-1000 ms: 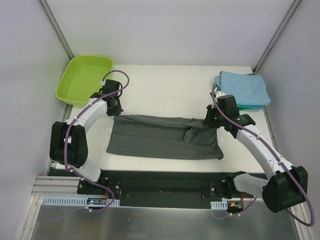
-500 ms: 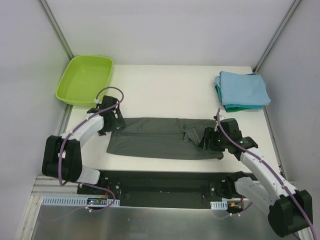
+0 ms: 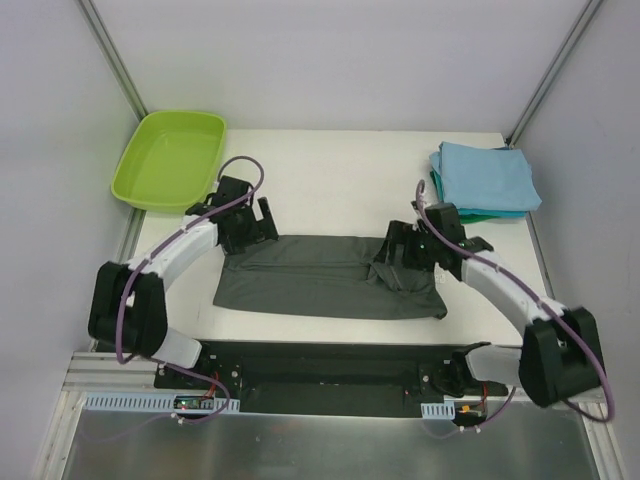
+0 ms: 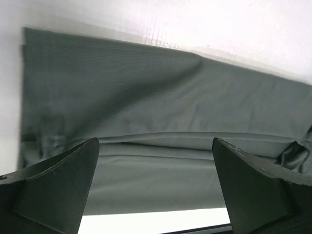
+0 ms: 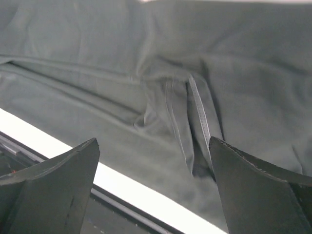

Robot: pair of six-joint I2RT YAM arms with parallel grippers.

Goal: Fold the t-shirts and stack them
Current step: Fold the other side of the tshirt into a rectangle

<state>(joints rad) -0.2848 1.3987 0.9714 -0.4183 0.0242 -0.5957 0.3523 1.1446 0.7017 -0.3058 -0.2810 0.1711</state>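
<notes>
Lying across the middle of the bench (image 3: 330, 170), the dark grey t-shirt (image 3: 320, 275) forms a long folded band, bunched into creases near its right end. The left gripper (image 3: 262, 222) hangs over the band's far left corner, jaws spread wide and holding nothing. The right gripper (image 3: 393, 252) hangs over the bunched end, equally spread. A folded light blue shirt (image 3: 490, 175) rests on a teal shirt (image 3: 480, 213) at the far right corner, and a green tub (image 3: 170, 155) sits far left.

Lab test cell, white panel walls (image 3: 350, 60), aluminium frame posts (image 3: 112, 55)
</notes>
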